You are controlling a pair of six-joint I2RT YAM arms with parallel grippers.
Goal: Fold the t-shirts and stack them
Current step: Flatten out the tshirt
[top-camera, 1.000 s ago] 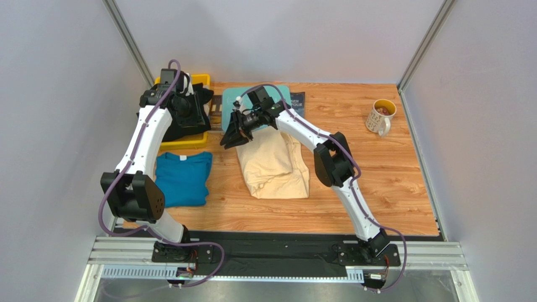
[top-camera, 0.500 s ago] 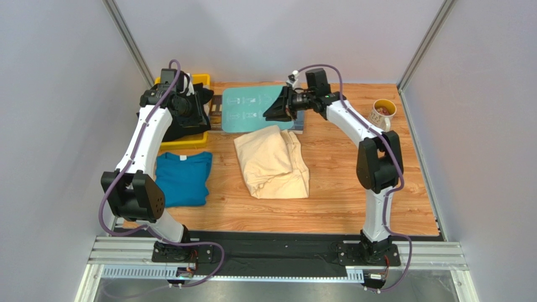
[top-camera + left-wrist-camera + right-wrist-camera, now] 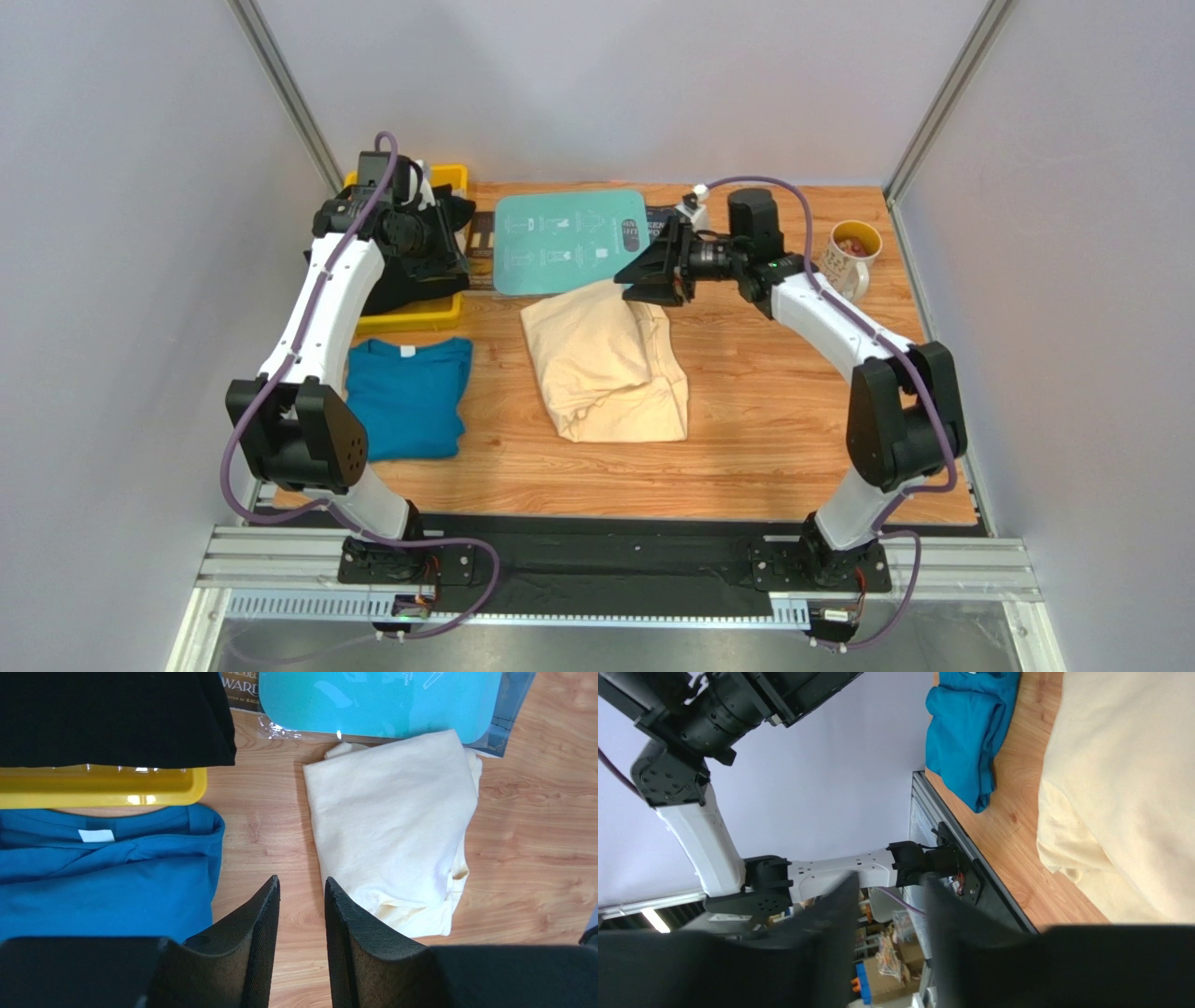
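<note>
Pale cream-yellow folded cloth t-shirt (image 3: 610, 357) mid-table. Teal-blue folded t-shirt (image 3: 407, 399) to its left. Black t-shirts (image 3: 421, 269) in yellow plastic bin (image 3: 446, 178), far-left of it. Rigid teal board (image 3: 568, 241) just behind it. 2 claws, both slightly apart and empty: left gripper (image 3: 302, 882) over bin, right gripper (image 3: 891, 885) above cream shirt's far-right corner.

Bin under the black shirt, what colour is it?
Yellow; the bin shows best in the left wrist view.

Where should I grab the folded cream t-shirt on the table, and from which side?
Probably best to grip the cream t-shirt at its near right corner, where folded layers bunch into a thick edge. Come down from the bare table side; its far edge lies close against the teal board.
</note>
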